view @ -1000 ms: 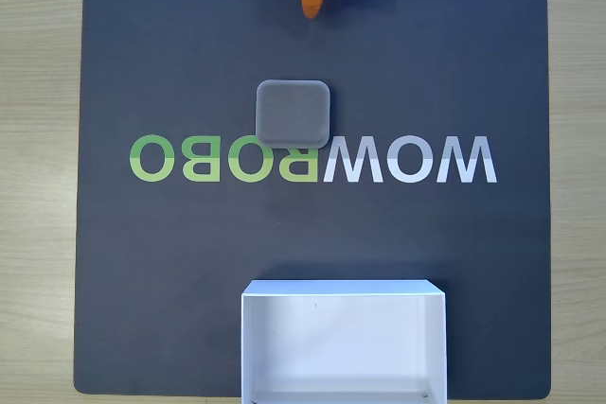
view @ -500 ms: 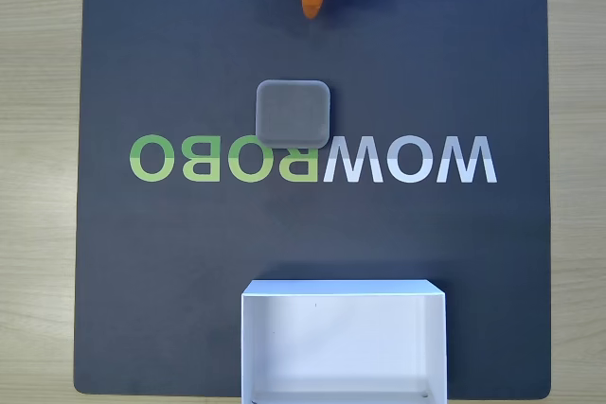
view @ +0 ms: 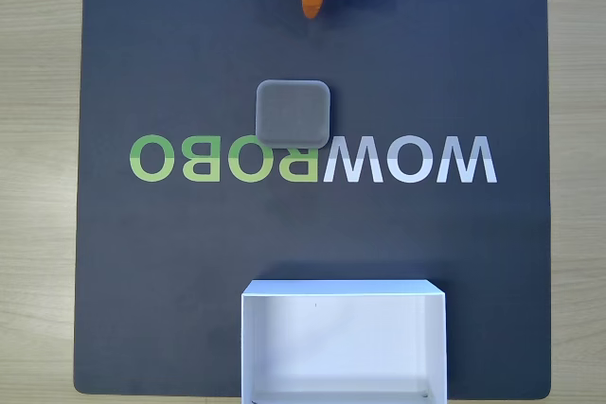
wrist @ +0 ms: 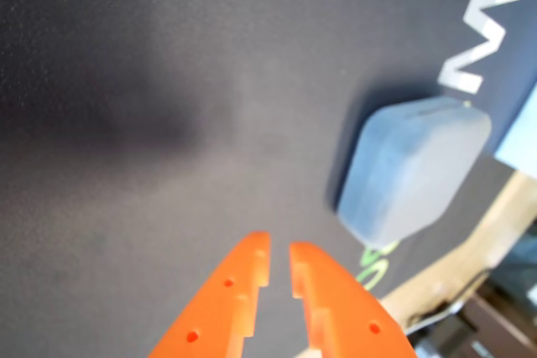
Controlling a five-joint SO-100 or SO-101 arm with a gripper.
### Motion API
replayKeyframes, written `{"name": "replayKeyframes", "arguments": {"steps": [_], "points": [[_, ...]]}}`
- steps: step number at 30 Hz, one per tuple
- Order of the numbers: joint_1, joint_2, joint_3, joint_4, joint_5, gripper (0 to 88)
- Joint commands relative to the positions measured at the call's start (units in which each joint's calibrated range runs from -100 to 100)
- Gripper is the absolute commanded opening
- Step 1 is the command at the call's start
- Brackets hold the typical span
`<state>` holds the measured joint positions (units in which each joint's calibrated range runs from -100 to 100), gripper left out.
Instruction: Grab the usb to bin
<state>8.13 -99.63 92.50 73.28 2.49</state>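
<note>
Landmark: mat lettering (view: 312,159). In the fixed view, the usb (view: 294,114) lies flat on the dark mat (view: 170,54), overlapping the lettering's upper edge left of centre. Gripper (wrist: 278,259) above the lettering, well apart from the usb, jaws nearly closed, holding nothing. Bin (view: 343,288) below the lettering and the usb.
</note>
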Motion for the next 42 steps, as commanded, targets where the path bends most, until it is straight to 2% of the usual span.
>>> {"name": "replayKeyframes", "arguments": {"steps": [1,6,10,14,19,23,29,34,42], "points": [[0.2,2.34,-1.44,0.27,0.14,2.5],[-0.56,13.11,-3.52,-5.75,-0.33,3.2],[-3.67,31.42,-10.57,-17.97,-0.07,3.2],[-3.67,46.77,-22.94,-21.64,0.03,3.2],[-3.0,64.74,-41.01,-18.5,0.14,3.2],[-2.92,75.85,-55.64,-11.95,0.19,3.2],[-2.92,82.8,-72.9,1.15,0.24,3.3],[-1.23,87.72,-79.94,11.62,0.4,3.3],[9.04,90.43,-81.93,12.49,12.44,3.3]]}}
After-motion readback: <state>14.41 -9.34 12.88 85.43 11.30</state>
